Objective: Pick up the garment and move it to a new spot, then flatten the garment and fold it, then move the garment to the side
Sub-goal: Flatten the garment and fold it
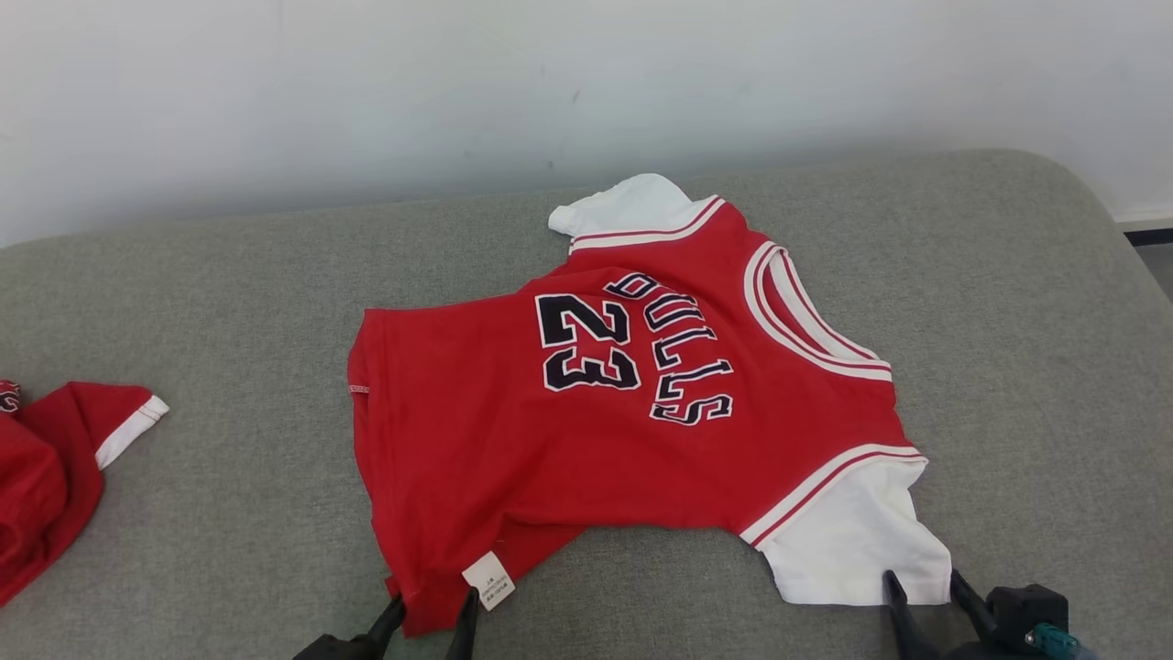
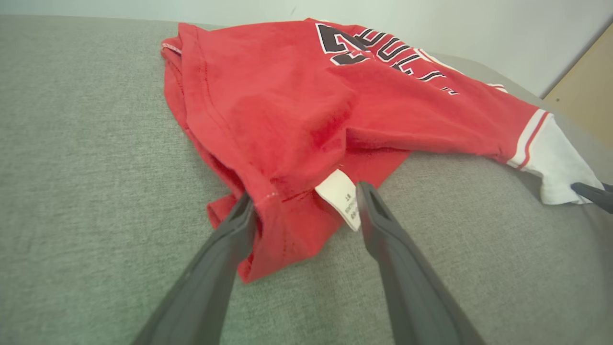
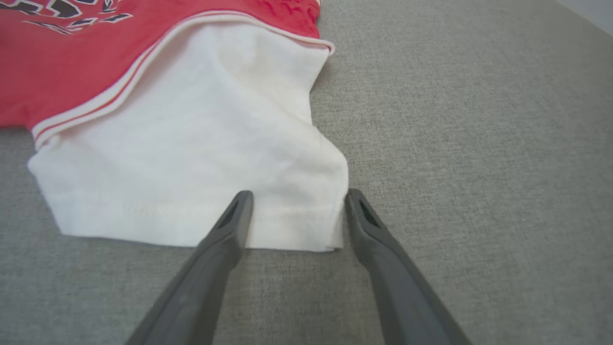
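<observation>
We see the left gripper (image 1: 434, 600) with its two dark fingers spread as wide as they go, clamped on nothing. The garment (image 1: 596, 431), a red jersey, lies spread on the grey padded bench (image 1: 229, 302) straight ahead of it. The bottom hem corner reaches in between the fingertips. In the left wrist view, the left gripper (image 2: 305, 194) straddles that corner. One finger touches the red fold at the hem, and the white care label (image 2: 342, 196) sits just inside the other finger.

The right gripper (image 1: 922, 577) is also fully open and has hold of nothing. Its fingertips rest at the near edge of the white sleeve (image 1: 857, 541). In the right wrist view, the right gripper (image 3: 298, 194) brackets the sleeve's hem corner. One finger lies over the white cloth (image 3: 182, 134), and the other sits just off its edge on the bare bench (image 3: 479, 143).

Beyond both grippers, the jersey shows dark "BULLS" lettering (image 1: 683, 348) and the number 23 (image 1: 586, 353). Its second white sleeve (image 1: 632, 206) lies at the far side, towards the pale wall (image 1: 550, 82).

Well out to the side of the left gripper, away from the right one, another red garment with white trim (image 1: 46, 458) lies bunched at the bench edge. It sits apart from the jersey.
</observation>
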Controlling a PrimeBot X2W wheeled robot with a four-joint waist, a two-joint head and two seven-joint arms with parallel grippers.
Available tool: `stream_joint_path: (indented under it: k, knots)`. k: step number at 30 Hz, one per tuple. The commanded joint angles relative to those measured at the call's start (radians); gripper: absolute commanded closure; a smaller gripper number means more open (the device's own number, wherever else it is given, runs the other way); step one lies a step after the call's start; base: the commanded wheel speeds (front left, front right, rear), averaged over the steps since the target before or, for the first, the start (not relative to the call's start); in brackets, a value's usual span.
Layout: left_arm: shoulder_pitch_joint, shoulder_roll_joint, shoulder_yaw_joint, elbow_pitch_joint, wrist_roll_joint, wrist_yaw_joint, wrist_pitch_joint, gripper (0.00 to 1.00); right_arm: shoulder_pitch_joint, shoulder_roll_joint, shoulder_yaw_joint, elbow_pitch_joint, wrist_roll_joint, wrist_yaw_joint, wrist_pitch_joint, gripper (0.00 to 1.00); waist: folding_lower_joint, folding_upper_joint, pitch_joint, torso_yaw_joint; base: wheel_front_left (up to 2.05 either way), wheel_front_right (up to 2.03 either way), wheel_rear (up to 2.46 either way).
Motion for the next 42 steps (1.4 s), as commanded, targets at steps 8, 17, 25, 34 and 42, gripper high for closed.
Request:
stream_joint_path:
  k: [8,17,25,34,42]
  knots:
    - [-0.033,0.01,-0.02,0.03,-0.017,0.001,-0.003,1.0,-0.037,0.009,0.039,0.0,0.058,-0.002,-0.001,1.0,-0.0001,-0.0001,-0.014,-0.002,0.0,0.0,0.0]
    - [-0.063,0.049,0.028,-0.09,-0.07,0.001,-0.003,1.0,-0.027,-0.005,0.033,-0.277,0.2,-0.002,-0.001,1.0,-0.0001,-0.0001,-0.034,-0.016,0.0,0.0,0.0]
    - [-0.327,0.162,-0.033,-0.153,-0.204,0.001,0.049,1.0,-0.274,-0.037,0.063,-0.365,0.391,-0.002,0.022,1.0,-0.0001,-0.0001,0.025,-0.039,0.0,0.0,0.0]
    - [-1.011,0.261,-0.033,-0.103,-0.384,0.001,0.277,1.0,-0.923,-0.076,-0.004,-0.245,0.486,-0.002,0.132,1.0,-0.0001,-0.0001,0.328,-0.047,0.0,0.0,0.0]
    - [-1.631,0.207,-0.075,0.112,-0.387,0.001,0.291,1.0,-1.52,-0.094,-0.069,-0.017,0.381,-0.002,0.131,1.0,-0.0001,-0.0001,0.542,-0.031,0.0,0.0,0.0]
